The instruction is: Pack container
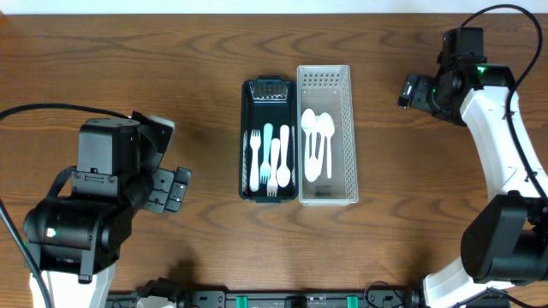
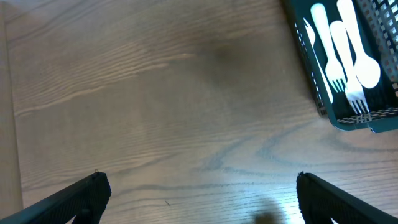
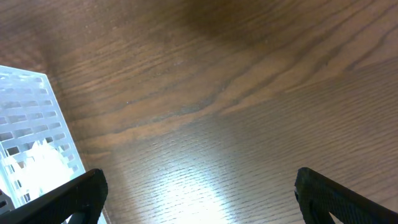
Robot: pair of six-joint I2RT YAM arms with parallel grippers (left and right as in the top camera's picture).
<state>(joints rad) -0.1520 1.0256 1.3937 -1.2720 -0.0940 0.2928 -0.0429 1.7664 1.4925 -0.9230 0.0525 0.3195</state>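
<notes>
A dark green basket (image 1: 244, 141) stands at the table's middle, holding white forks (image 1: 272, 175), a light blue utensil (image 1: 267, 150) and a white spoon (image 1: 285, 158). Touching its right side is a white slotted basket (image 1: 349, 128) with white spoons (image 1: 317, 145) inside. My left gripper (image 1: 177, 188) sits open over bare wood, left of the baskets; its wrist view shows the green basket's corner (image 2: 314, 81) and forks (image 2: 341, 68) at upper right, beyond the gripper (image 2: 199, 193). My right gripper (image 1: 409, 90) is open, right of the white basket (image 3: 37, 118), with only wood between its fingers (image 3: 199, 193).
Brown wooden table (image 1: 128, 51) all round the two baskets. Black cables (image 1: 51, 109) run near the left arm's base and the right arm's top (image 1: 505, 13). A fixture edge lies along the table's front (image 1: 274, 299).
</notes>
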